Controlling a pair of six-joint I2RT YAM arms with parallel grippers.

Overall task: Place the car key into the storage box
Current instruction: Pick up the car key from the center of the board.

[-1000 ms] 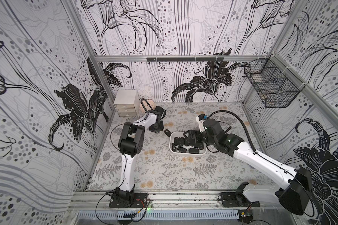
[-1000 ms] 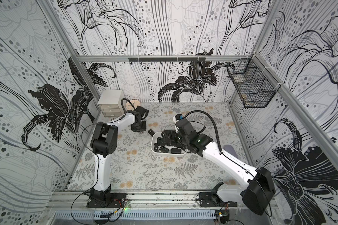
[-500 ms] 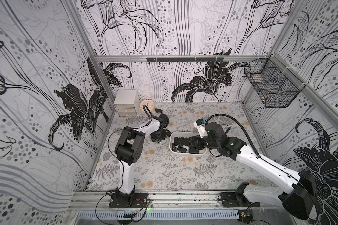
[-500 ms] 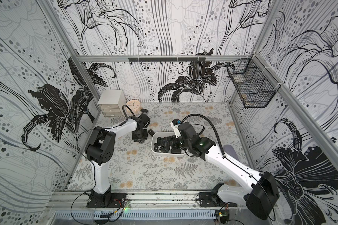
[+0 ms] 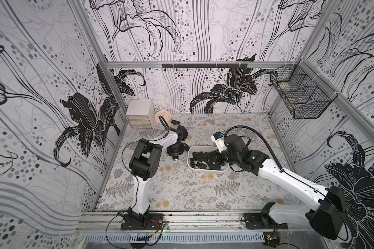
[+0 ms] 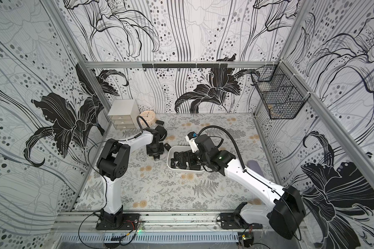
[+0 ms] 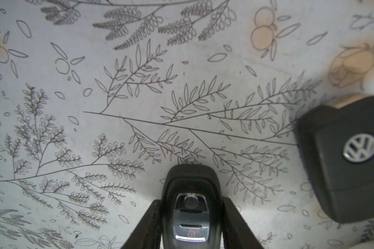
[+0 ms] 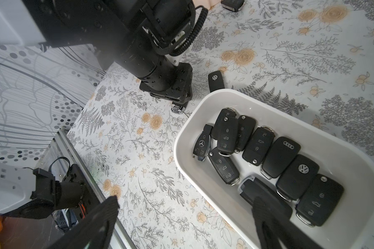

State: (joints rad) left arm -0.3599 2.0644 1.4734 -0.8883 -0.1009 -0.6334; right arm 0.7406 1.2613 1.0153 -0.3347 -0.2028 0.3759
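Car key (image 7: 191, 185) is being pinched between the narrow jaws of the left gripper (image 7: 191, 215), just beside the storage box (image 8: 183, 140) and outside it, while the right gripper (image 8: 181, 224) is hanging wide open over the box's edge, holding nothing.

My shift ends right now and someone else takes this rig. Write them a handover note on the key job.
Left gripper: shut on a car key, low beside the storage box, not yet over it.
Right gripper: open, empty, above the box's edge.
Done: several keys already lie in the box.
Left: carry the held key over the rim and release. A VW key lies on the table by the box, and a third key lies near the clock.
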